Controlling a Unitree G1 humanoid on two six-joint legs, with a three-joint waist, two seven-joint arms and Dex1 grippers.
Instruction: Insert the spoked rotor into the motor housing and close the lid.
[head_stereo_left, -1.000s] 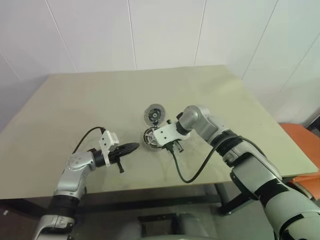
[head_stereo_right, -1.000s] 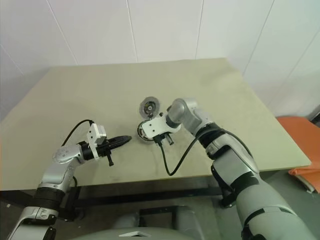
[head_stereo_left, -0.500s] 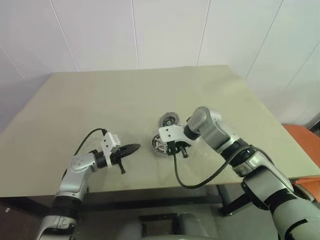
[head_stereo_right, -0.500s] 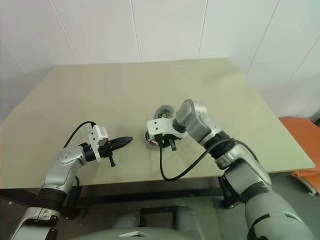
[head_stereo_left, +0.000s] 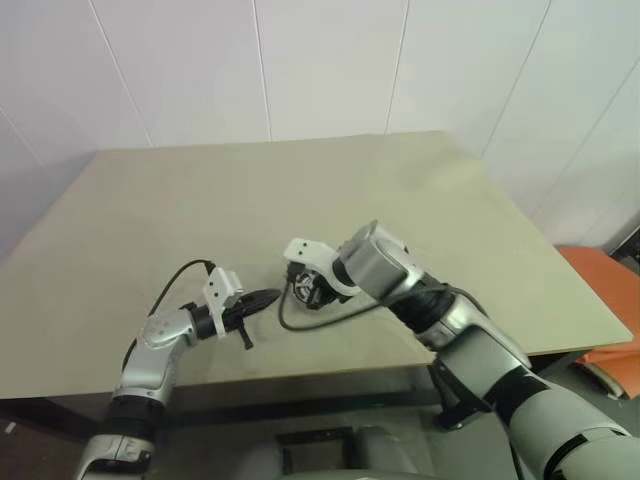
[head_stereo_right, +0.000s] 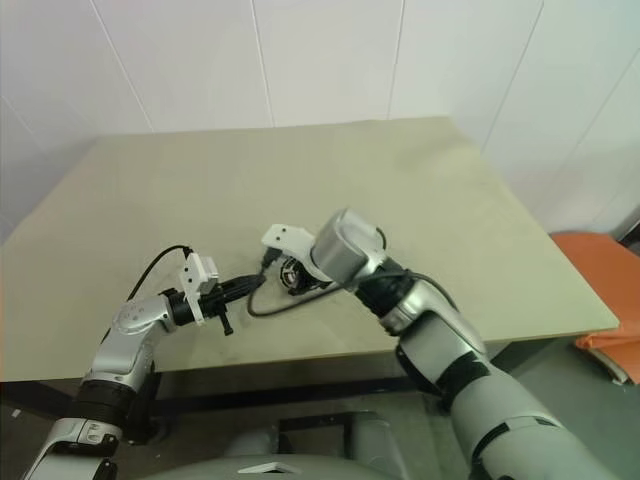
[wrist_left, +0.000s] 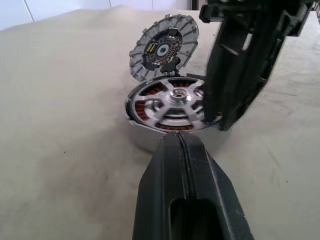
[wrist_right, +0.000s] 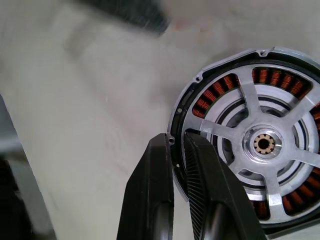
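The right gripper (wrist_right: 178, 142) has rolled its wrist over and swung in toward the left arm. Its fingers are pinched shut on the rim of the spoked rotor (wrist_left: 172, 107), which now lies flat on the table (head_stereo_left: 200, 200) at 3 o'clock from the left gripper (head_stereo_left: 268, 297), just off its tips. That one has stayed put, closed and empty. The motor housing (wrist_left: 162, 50) leans up against the rotor's far edge. I'd say the two parts are together but not yet mated; the lid is still to close.
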